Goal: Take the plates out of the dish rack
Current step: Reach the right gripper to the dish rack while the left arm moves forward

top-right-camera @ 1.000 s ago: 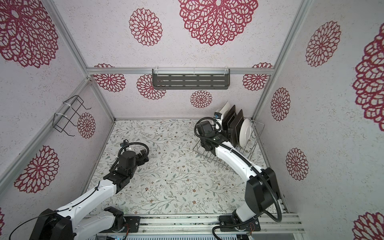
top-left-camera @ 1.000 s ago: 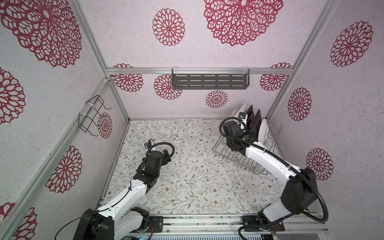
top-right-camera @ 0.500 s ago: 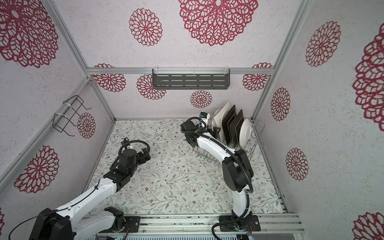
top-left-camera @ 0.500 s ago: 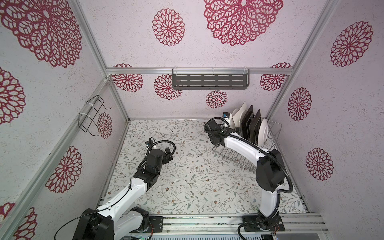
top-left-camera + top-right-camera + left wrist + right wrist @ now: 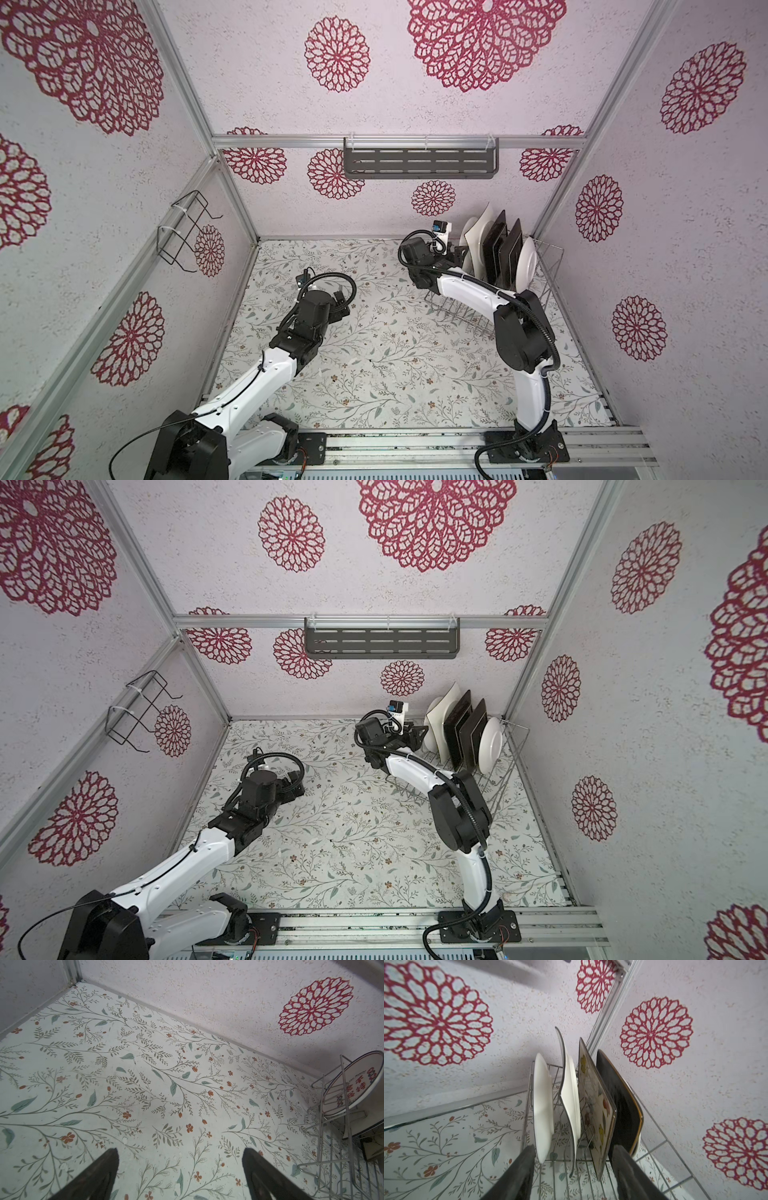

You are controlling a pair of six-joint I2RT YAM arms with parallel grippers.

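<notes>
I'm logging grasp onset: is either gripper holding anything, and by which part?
Nothing is held. The left gripper is open above the table; the right gripper, open, faces the plates in the dish rack.

The plates are standing on edge in the rack, crowding close and leaving only thin slots between them; the widest slot is showing between the round white plate and the square white one beside it. The rack is sitting in the far right corner, so the back wall and right wall are closing off those sides. The right arm is stretching across its near left corner. The flowered table is lying open in the middle.
</notes>
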